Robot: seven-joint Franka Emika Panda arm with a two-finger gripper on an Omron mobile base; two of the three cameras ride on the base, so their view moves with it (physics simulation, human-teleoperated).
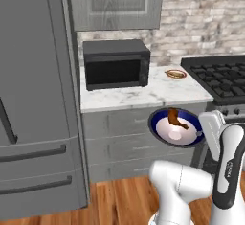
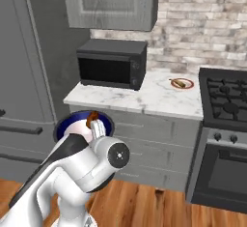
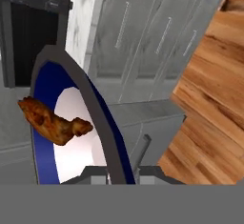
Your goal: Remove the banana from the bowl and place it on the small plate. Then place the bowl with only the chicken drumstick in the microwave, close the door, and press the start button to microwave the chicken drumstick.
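My gripper (image 1: 199,132) is shut on the rim of the bowl (image 1: 158,123), dark blue outside and white inside. It holds the bowl tilted in the air in front of the drawers, just below the counter edge. The reddish-brown chicken drumstick (image 1: 174,118) lies inside it. From the right base view the bowl (image 2: 65,127) and chicken drumstick (image 2: 92,118) sit just above my gripper (image 2: 98,127). The hand view shows the bowl (image 3: 45,89) edge-on, the chicken drumstick (image 3: 52,120) and my gripper (image 3: 121,173) on the rim. The banana (image 1: 176,73) rests on the small plate (image 1: 167,73) on the counter. The microwave and its door are in view.
A black box oven (image 1: 116,64) stands at the back left of the marble counter (image 1: 143,95). The stove (image 1: 220,75) adjoins the counter on the right and a grey fridge (image 1: 33,99) on the left. Grey drawers (image 1: 115,142) and wood floor (image 1: 119,195) lie below.
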